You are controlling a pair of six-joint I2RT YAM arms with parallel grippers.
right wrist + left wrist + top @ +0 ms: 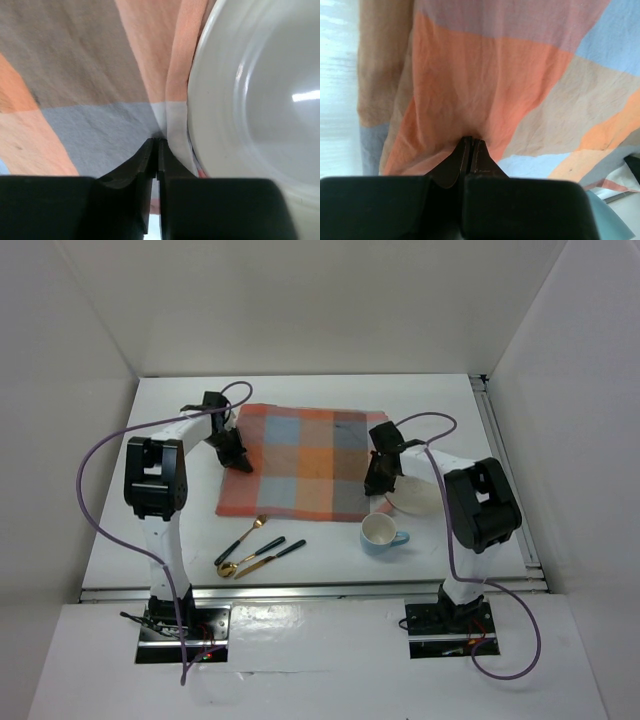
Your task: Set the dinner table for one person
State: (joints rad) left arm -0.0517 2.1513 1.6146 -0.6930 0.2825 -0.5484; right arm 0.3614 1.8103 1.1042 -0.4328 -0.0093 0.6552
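Worktop [320, 565]: white, fills the middle of the top view and carries everything.
Checked mat [300, 460]: spread flat on the worktop's centre, towards the far side.
Left arm [155, 480]: reaches forward and bends inward to the mat's left edge.
Right arm [480, 505]: mirrors it, elbow high, wrist angled down at the mat's right edge.
Left hand [240, 462]: fingers [455, 165] pressed together, nipping a pucker of the orange cloth; only its wrist view shows this.
Right hand [378, 485]: fingers [137, 165] closed to a thin slit on the mat's folded edge.
Plate [415, 498]: white, touching that edge; half hidden from above, large in the right wrist view.
Mug [382, 534]: pale blue, upright, near the plate.
Cutlery [255, 550]: gold with dark handles, seen only from above.
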